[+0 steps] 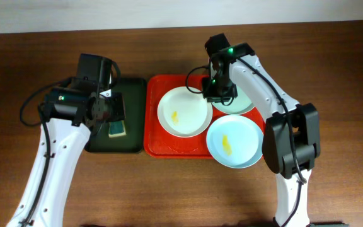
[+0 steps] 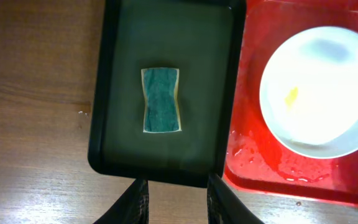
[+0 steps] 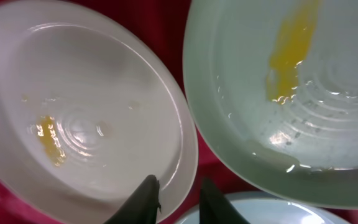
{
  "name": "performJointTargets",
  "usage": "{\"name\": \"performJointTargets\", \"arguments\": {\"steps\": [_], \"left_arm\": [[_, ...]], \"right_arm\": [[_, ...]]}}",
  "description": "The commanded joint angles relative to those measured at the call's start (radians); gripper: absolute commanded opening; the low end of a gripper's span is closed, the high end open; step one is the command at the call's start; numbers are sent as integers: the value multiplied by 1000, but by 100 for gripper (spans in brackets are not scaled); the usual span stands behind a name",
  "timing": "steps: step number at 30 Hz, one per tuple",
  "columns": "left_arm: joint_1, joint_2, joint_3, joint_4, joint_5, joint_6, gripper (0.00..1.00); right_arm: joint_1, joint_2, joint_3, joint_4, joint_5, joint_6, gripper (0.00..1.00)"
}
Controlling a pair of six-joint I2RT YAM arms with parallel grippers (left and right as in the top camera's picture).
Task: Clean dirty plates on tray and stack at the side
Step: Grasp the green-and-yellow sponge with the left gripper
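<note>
The bright red rectangular plastic tray is nearly filled by the white round shallow plate, the pale green plate and the pale blue plate; only narrow slits are left between rims. Bare wooden tabletop is left open on the right.

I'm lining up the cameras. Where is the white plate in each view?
Overhead: white plate mid-picture, on the left part of the red tray.
Left wrist: at the right edge.
Right wrist: fills the left half.
Shared landmark: the yellow smear on it.
</note>
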State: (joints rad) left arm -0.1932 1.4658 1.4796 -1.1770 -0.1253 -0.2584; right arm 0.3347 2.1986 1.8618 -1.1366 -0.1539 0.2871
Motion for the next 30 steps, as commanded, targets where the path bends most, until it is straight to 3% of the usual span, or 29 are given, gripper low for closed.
{"name": "performJointTargets", "arguments": {"steps": [1, 22, 25, 27, 30], "left_arm": [[6, 39, 7, 2, -22, -4, 28], [6, 107, 7, 17, -22, -4, 28], [6, 107, 7, 17, -22, -4, 28], [6, 107, 7, 17, -22, -4, 28], [6, 107, 7, 17, -22, -4, 28]], "right_arm": [[14, 15, -56, 21, 9, 2, 18], [13, 15, -153, 104, 9, 8, 16], [13, 15, -169, 125, 9, 10, 12], [13, 15, -169, 132, 9, 10, 4], [12, 15, -169, 139, 8, 10, 4]]}}
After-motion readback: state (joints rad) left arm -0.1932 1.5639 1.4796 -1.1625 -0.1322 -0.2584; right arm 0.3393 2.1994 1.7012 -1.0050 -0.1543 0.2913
